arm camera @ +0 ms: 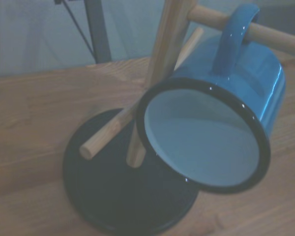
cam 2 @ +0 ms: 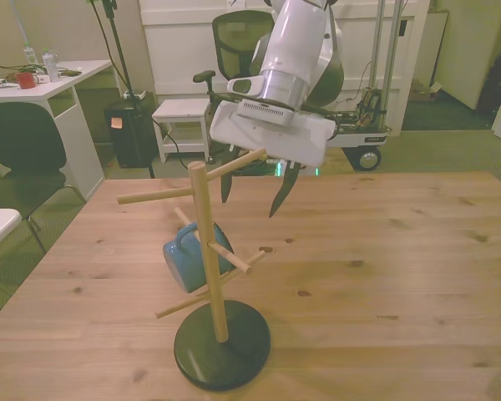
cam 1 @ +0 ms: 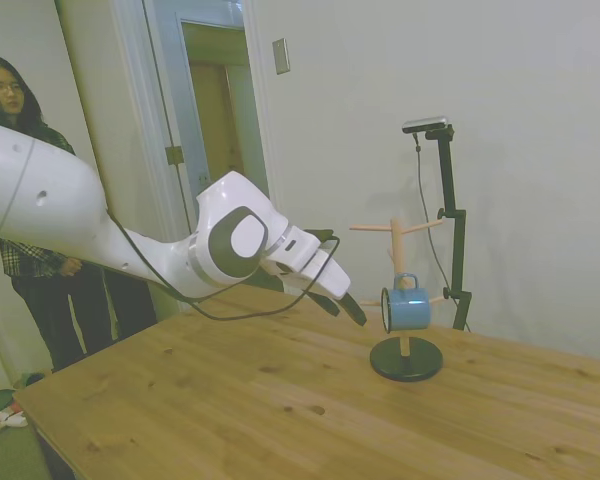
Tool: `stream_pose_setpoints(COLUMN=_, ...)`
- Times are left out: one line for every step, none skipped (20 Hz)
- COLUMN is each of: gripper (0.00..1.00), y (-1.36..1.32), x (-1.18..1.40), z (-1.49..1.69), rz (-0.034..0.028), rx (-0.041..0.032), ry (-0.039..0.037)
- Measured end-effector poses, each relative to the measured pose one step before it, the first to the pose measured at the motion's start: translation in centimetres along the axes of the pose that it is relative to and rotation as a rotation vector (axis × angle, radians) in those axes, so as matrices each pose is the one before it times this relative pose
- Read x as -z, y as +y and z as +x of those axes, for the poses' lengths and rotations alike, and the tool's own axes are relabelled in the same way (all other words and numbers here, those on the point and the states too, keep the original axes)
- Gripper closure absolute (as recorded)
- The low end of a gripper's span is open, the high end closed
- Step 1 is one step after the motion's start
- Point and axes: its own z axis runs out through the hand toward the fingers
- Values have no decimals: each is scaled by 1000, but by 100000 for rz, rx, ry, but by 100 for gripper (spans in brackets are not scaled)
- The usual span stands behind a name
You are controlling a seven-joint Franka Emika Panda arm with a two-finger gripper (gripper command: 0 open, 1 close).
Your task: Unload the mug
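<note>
Small light-blue metal mug w/ dark rim [cam 1: 408,308] hangs by loop handle on low peg of wooden mug tree w/ round black base [cam 2: 222,344], so mouth tips sideways. White arm's black claw [cam 2: 255,189] wide open, empty, near mug, aimed at mouth. Person by door.

I can read no text, label, brand, number or sign anywhere in my views, not even on the mug [arm camera: 246,78].

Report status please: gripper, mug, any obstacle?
Gripper open, empty, short of the mug. Mug hangs by handle on rack peg. Nothing between.
</note>
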Motion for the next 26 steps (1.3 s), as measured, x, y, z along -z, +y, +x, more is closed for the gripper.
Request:
stream_pose_setpoints(gripper=0, y=-281, x=-711, z=265, rz=699, rx=-917, ry=1700)
stream_pose_setpoints(gripper=0, y=-289, x=-578, z=186, rz=455, rx=-1025, ry=1488)
stream_pose_setpoints(gripper=0, y=-225, x=-478, z=225, rz=113, rx=-787, ry=1527)
stream_pose_setpoints(gripper=0, y=-175, x=-369, z=274, rz=281, rx=-881, ry=1830)
stream_pose_setpoints(gripper=0, y=-163, x=-285, z=228, rz=178, rx=-874, ry=1524)
stream_pose_setpoints(gripper=0, y=-45, x=-251, z=180, rz=-168, rx=-583, ry=1302)
stream_pose_setpoints(gripper=0, y=-22, x=-180, z=231, rz=-112, rx=-962, ry=1585)
stream_pose_setpoints(gripper=0, y=10, x=-82, z=170, rz=-55, rx=-1002, ry=965)
stream_pose_setpoints(gripper=0, y=89, x=-37, z=229, rz=-120, rx=-966, ry=576)
stream_pose_setpoints(gripper=0, y=107, x=-27, z=302, rz=-129, rx=-1050, ry=523)
stream_pose_setpoints(gripper=0, y=73, x=-17, z=253, rz=-83, rx=-760, ry=401)
stream_pose_setpoints(gripper=0, y=109, x=-45, z=241, rz=-168, rx=-626, ry=316)
stream_pose_setpoints(gripper=0, y=149, x=-65, z=273, rz=-233, rx=-593, ry=432)
stream_pose_setpoints(gripper=0, y=139, x=-61, z=266, rz=-219, rx=-618, ry=469)
stream_pose_setpoints(gripper=0, y=130, x=-86, z=210, rz=-240, rx=-399, ry=245)
stream_pose_setpoints(gripper=0, y=133, x=-134, z=193, rz=-303, rx=-357, ry=243)
stream_pose_setpoints(gripper=0, y=80, x=-167, z=134, rz=-254, rx=-299, ry=171)
stream_pose_setpoints(gripper=0, y=-3, x=-238, z=97, rz=-211, rx=-309, ry=144)
stream_pose_setpoints(gripper=0, y=-3, x=-327, z=27, rz=-315, rx=-203, ry=61)
stream_pose_setpoints(gripper=0, y=-26, x=-395, z=-29, rz=-336, rx=-145, ry=52)
stream_pose_setpoints(gripper=0, y=-86, x=-388, z=3, rz=-223, rx=-26, ry=325)
stream_pose_setpoints(gripper=0, y=-51, x=-430, z=-6, rz=-325, rx=9, ry=189)
stream_pose_setpoints(gripper=0, y=-37, x=-468, z=62, rz=-373, rx=-115, ry=235)
stream_pose_setpoints(gripper=0, y=-34, x=-421, z=117, rz=-325, rx=-139, ry=225)
stream_pose_setpoints(gripper=0, y=-19, x=-419, z=142, rz=-336, rx=-128, ry=262)
stream_pose_setpoints(gripper=0, y=-14, x=-298, z=158, rz=-237, rx=-129, ry=283)
